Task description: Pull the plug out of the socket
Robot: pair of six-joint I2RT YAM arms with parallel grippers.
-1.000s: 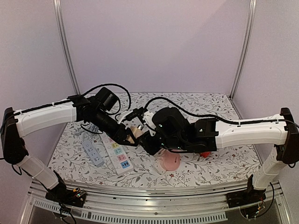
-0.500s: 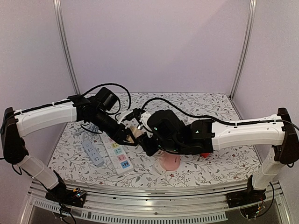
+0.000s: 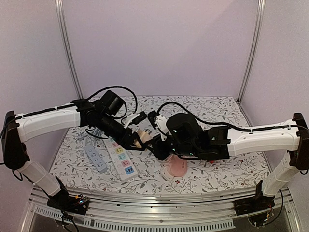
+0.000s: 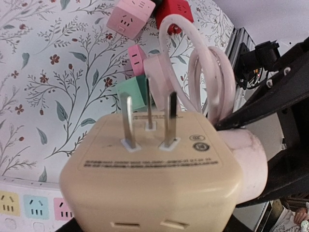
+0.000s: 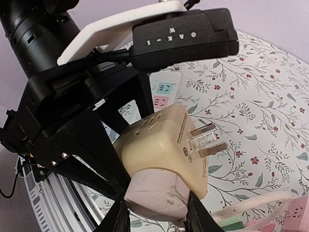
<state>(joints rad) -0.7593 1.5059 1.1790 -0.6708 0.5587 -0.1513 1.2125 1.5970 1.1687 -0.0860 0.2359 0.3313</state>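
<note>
The left end effector pinches the beige socket cube in the air over the middle of the bench, its metal prongs bare. The right end effector is clamped on the pink plug, which sits flush against one face of the cube.

White power strip beside grey power strip on floral cloth — pink cube just beside red cube.
</note>
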